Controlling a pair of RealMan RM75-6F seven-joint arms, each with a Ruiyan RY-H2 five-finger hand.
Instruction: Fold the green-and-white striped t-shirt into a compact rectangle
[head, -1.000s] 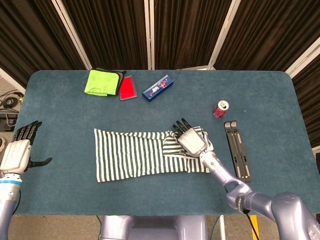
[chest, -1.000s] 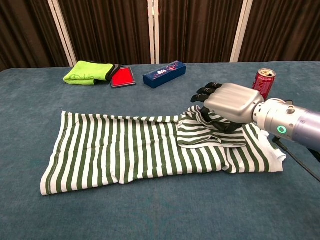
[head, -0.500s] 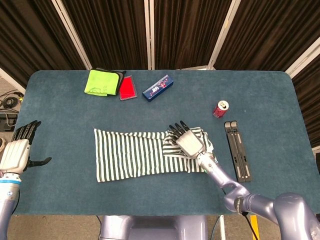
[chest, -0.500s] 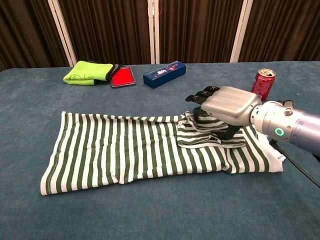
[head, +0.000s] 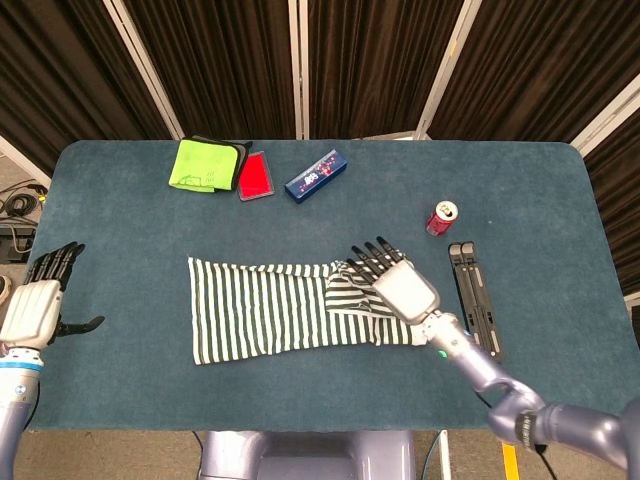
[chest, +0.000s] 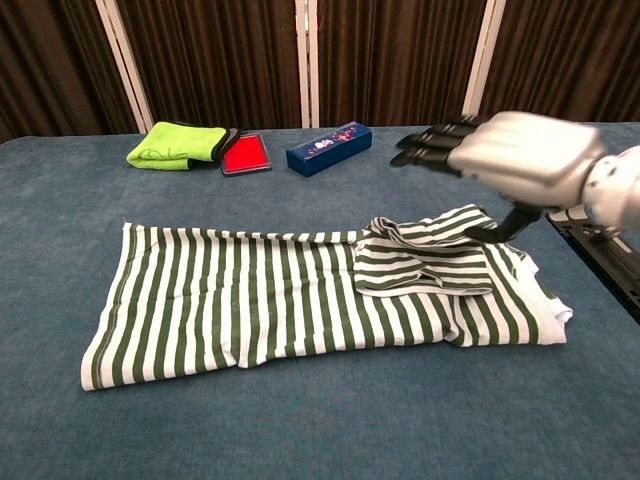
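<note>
Reaching out flat with dark fingers (chest: 432, 146) spread and extended, your right hand (chest: 520, 160) hovers above the shirt's right end, holding nothing; the thumb angles down toward the cloth, though you cannot tell whether it touches. Your left hand (head: 35, 303) hangs off the counter's left edge, fingers apart and empty. Below the right hand, the green-and-white striped t-shirt (chest: 290, 300) lies on the blue counter (head: 560, 200) near the front middle, its long axis running left to right, stripes crossing that axis. Its left part lies flat; its right end carries a rumpled sleeve folded inward on top. Further back sit a soda can (head: 441, 217), a blue box (head: 316, 175), a red card (head: 257, 177) and a lime cloth (head: 207, 165); a black folding stand lies to the right of the shirt.
</note>
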